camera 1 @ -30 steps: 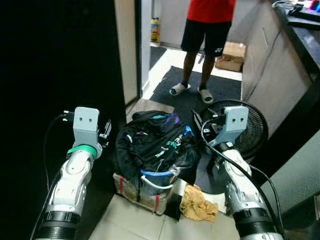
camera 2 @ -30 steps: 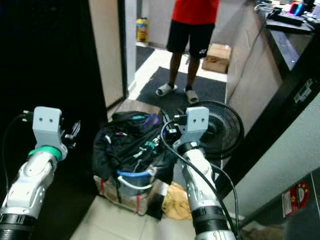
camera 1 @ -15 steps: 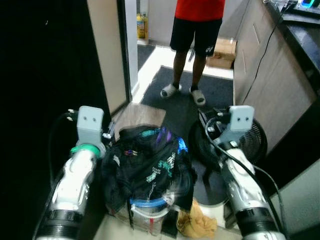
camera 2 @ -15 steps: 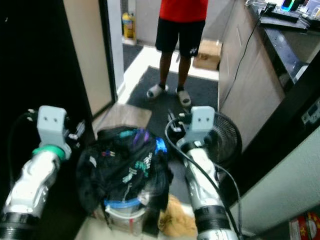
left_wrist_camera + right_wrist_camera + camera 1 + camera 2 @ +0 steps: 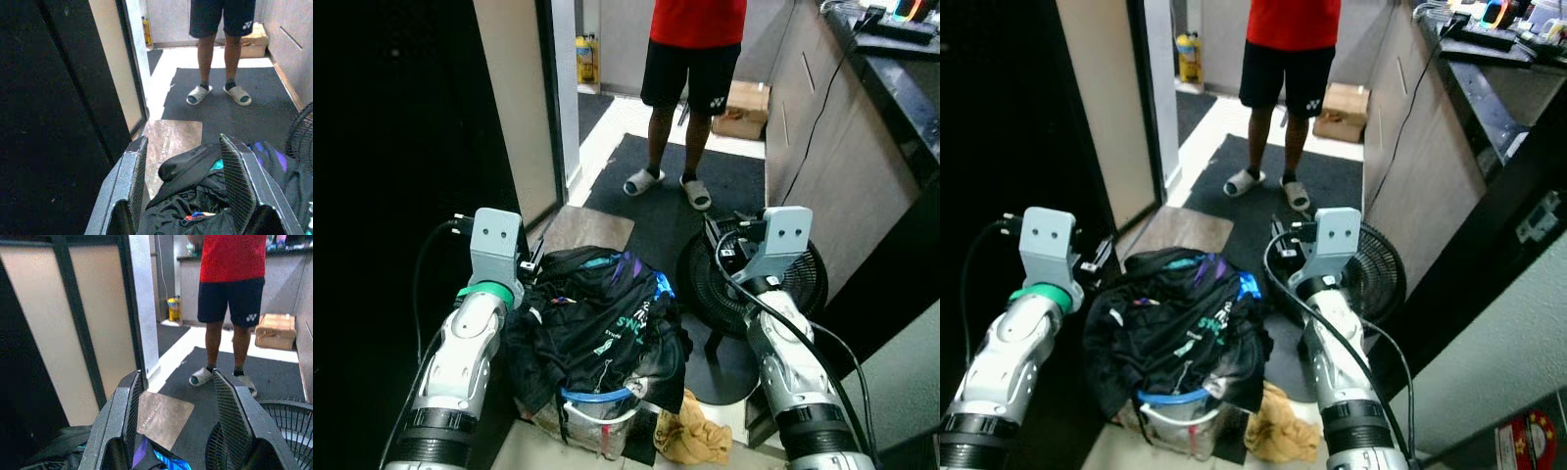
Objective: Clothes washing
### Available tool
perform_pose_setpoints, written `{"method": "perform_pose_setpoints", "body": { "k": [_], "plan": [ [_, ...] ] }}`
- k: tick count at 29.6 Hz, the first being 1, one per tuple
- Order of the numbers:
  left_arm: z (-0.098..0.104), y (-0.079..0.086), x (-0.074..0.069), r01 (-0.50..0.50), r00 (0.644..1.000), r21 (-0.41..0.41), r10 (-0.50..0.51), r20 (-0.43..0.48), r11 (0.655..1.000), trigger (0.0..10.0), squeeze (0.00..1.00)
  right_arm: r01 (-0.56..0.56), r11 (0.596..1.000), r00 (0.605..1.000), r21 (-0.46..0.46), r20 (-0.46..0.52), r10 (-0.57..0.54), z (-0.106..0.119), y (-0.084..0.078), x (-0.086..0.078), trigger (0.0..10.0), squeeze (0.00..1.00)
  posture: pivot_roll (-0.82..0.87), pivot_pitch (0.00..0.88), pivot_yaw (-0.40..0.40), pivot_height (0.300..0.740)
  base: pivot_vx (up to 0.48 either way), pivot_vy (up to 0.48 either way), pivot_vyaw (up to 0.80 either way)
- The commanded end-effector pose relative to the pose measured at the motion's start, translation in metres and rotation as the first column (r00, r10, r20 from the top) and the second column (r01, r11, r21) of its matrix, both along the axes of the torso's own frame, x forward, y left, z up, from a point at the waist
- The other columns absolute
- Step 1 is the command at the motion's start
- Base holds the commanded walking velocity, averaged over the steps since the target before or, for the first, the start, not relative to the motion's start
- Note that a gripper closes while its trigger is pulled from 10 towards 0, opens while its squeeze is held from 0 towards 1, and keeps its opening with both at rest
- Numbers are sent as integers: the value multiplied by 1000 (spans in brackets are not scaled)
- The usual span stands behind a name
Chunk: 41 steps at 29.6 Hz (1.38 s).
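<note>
A heap of dark clothes [image 5: 597,318] buries the laundry basket [image 5: 597,416] on the floor, leaving just its blue-rimmed front showing. Both arms are raised forward, flanking the heap. The left gripper [image 5: 183,183] hangs over the clothes with fingers spread and empty; the right gripper [image 5: 176,416] is likewise spread (nothing between its fingers). A fan [image 5: 744,284] stands just right of the basket, a yellow cloth [image 5: 700,436] beside it. A person [image 5: 690,59] stands on the dark mat [image 5: 705,201] beyond, head cut off.
</note>
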<state>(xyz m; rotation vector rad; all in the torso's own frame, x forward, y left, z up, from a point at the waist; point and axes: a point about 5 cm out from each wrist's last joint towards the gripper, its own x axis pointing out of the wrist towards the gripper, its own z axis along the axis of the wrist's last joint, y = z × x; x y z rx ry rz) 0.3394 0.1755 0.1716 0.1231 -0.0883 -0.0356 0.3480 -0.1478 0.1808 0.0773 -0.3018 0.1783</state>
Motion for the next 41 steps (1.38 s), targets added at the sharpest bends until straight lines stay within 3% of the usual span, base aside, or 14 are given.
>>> {"method": "perform_pose_setpoints", "body": {
  "k": [1,7,15,32,38,41],
  "plan": [
    [-9,-2,-2,12,1000,12,-11,-28,1000,10000,0,-11,1000,1000,-20,-17,11,-8,2,-2,10000,0,41,19,37,740,0,0,0],
    [-19,-4,-4,20,998,18,-19,-58,1000,10000,0,-25,999,999,-45,-44,23,-19,6,-5,10000,0,42,23,37,740,0,0,0],
    [-51,-12,-11,50,986,25,-45,-158,998,10000,0,-28,995,994,-95,-107,18,-38,9,-7,10000,0,45,28,34,740,0,0,0],
    [-45,-11,-9,35,992,-3,-35,-124,999,10000,0,-61,992,994,-112,-94,50,-38,13,-7,10000,0,45,22,27,740,0,0,0],
    [-50,-17,-12,51,989,14,-49,-140,999,10000,0,-59,987,993,-148,-113,43,-45,14,-8,10000,0,64,105,22,740,0,0,0],
    [-47,-25,-9,80,986,31,-75,-148,996,10000,0,-39,984,990,-173,-142,14,-48,11,-4,10000,0,95,212,35,740,0,0,0]
  ]
}}
